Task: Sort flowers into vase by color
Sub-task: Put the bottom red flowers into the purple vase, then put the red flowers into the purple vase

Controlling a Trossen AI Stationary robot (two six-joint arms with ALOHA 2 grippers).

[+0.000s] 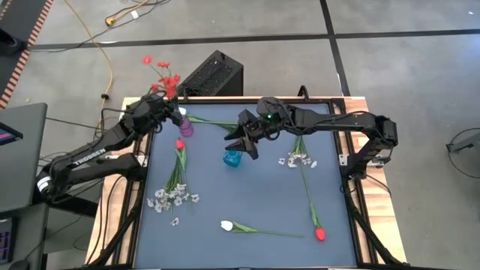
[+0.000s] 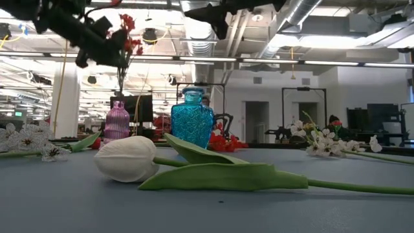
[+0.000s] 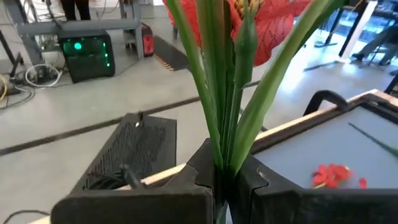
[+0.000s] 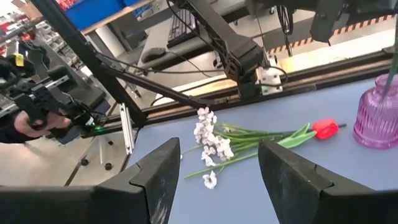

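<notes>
Setting: an open-plan robotics lab or workshop hall.

From my remote station I see exposed ceiling ducts [image 2: 294, 16] and strip lighting, a white column [image 2: 65, 97], a polished concrete floor [image 1: 390, 15] with loose yellow cable [image 1: 105, 52], and an equipment box with a green indicator light [image 3: 87, 53].

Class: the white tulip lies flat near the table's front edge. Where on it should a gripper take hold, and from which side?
Probably grip the white tulip on its thin green stem, past the leaves, coming straight down from above. The stem lies flat on the table with bare space either side, so fingers can straddle it; the bud looks too rounded to pinch.
</notes>
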